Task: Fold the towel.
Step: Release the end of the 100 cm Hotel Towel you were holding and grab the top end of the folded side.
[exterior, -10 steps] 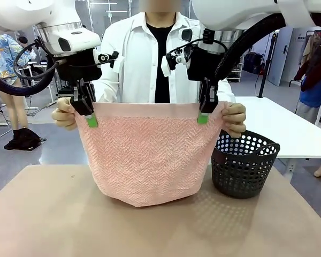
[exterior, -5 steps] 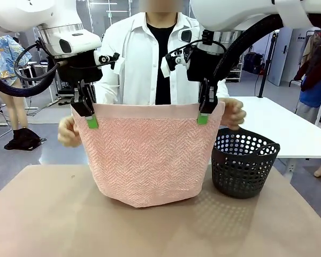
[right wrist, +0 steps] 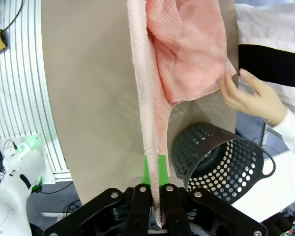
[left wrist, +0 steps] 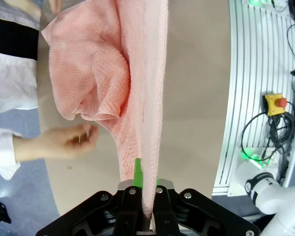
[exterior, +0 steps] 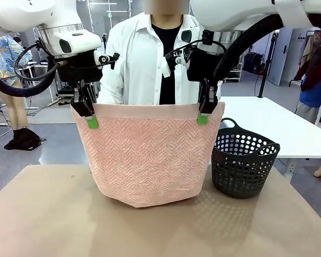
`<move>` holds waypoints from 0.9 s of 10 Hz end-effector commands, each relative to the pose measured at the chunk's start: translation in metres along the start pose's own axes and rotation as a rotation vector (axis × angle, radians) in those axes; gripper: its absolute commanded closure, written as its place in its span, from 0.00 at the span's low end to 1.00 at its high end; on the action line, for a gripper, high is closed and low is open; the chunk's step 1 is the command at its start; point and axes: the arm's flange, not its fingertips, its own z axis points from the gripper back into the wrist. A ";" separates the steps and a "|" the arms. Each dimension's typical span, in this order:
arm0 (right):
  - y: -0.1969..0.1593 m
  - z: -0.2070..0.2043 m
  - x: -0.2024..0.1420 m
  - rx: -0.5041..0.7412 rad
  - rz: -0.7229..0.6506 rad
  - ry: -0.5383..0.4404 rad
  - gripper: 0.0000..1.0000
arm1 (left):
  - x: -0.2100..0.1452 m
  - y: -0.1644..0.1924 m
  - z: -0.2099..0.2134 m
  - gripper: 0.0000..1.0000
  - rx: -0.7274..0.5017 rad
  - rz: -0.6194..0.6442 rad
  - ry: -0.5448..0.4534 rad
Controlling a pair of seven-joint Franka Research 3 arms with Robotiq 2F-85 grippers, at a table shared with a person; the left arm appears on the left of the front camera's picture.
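Note:
The salmon-pink towel (exterior: 147,158) hangs spread out between my two grippers, its lower fold resting on the tan table (exterior: 43,214). My left gripper (exterior: 90,116) is shut on its top left corner, and my right gripper (exterior: 204,113) is shut on its top right corner. In the left wrist view the towel (left wrist: 147,98) runs edge-on up from my shut left gripper (left wrist: 146,204). The right wrist view likewise has the towel (right wrist: 147,98) rising from the shut right gripper (right wrist: 154,204). The person's hands (left wrist: 69,140) (right wrist: 250,98) are off the towel, behind it.
A dark perforated basket (exterior: 242,160) stands on the table just right of the towel, also seen as the basket (right wrist: 221,160) in the right wrist view. The person in a white shirt (exterior: 150,59) stands at the far side. A white table (exterior: 278,128) is behind on the right.
The person has let go of the towel's top corners and drawn both hands back behind it. Both grippers still hold the towel at the same height.

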 end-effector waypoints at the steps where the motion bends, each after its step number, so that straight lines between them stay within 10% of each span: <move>1: 0.002 0.001 0.000 -0.005 0.003 -0.001 1.00 | -0.001 0.001 0.002 1.00 0.004 0.003 -0.003; 9: 0.002 0.001 0.000 -0.005 0.003 -0.001 1.00 | -0.001 0.001 0.002 1.00 0.004 0.003 -0.003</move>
